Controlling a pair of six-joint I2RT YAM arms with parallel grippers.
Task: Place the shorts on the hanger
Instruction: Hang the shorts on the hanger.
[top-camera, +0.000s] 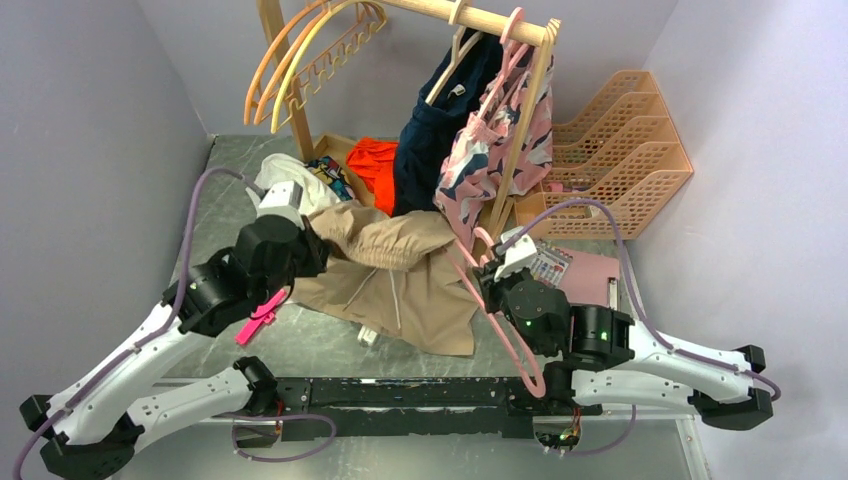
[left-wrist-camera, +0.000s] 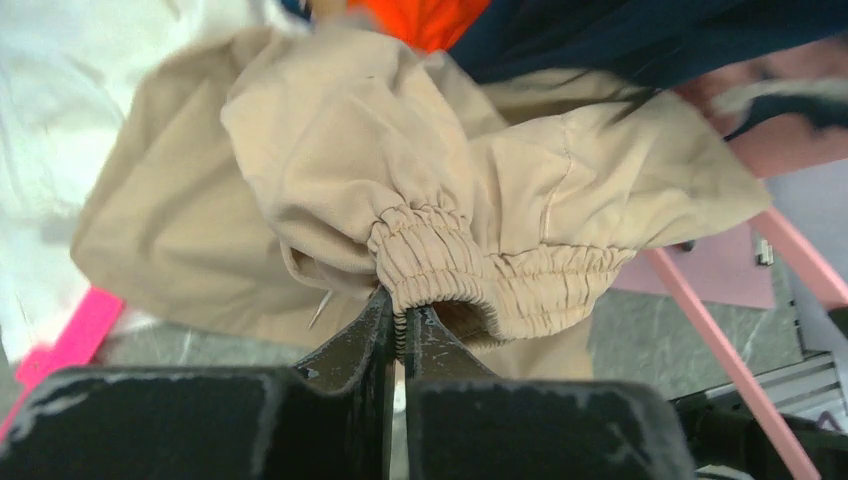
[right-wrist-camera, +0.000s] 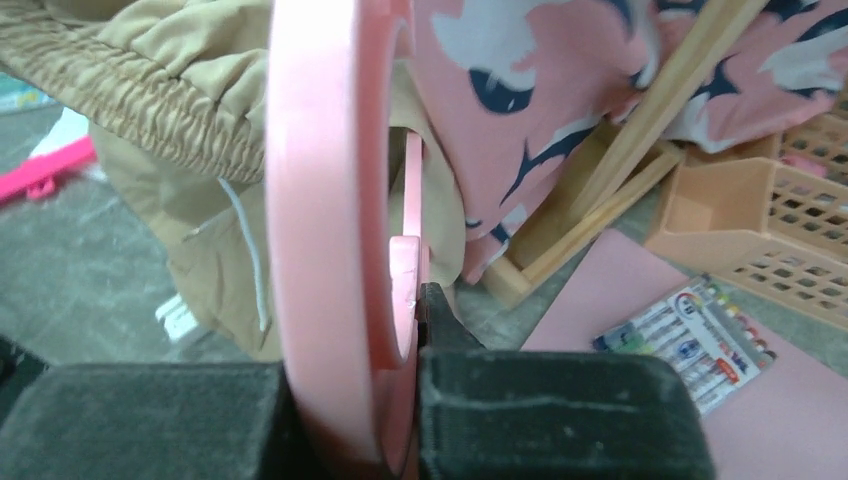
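Observation:
The tan shorts (top-camera: 400, 280) lie bunched on the table's middle, with the gathered waistband (left-wrist-camera: 470, 265) lifted. My left gripper (top-camera: 318, 248) is shut on the waistband's edge (left-wrist-camera: 402, 312), and elastic fabric shows pinched between the black fingers. The pink hanger (top-camera: 508, 335) slants from the shorts' right edge down toward the front rail. My right gripper (top-camera: 492, 278) is shut on it. In the right wrist view the hanger (right-wrist-camera: 320, 200) fills the centre, clamped between the pads (right-wrist-camera: 432, 310), with the shorts (right-wrist-camera: 150, 90) and white drawstring (right-wrist-camera: 250, 250) just behind it.
A wooden rack (top-camera: 520, 130) at the back holds a navy garment (top-camera: 430, 130), a patterned pink garment (top-camera: 495, 150) and orange and yellow hangers (top-camera: 300, 60). White (top-camera: 300, 185) and orange (top-camera: 372, 160) clothes lie below. A peach file organizer (top-camera: 620, 150), pink notebook (top-camera: 590, 278) and magenta clip (top-camera: 260, 318) are nearby.

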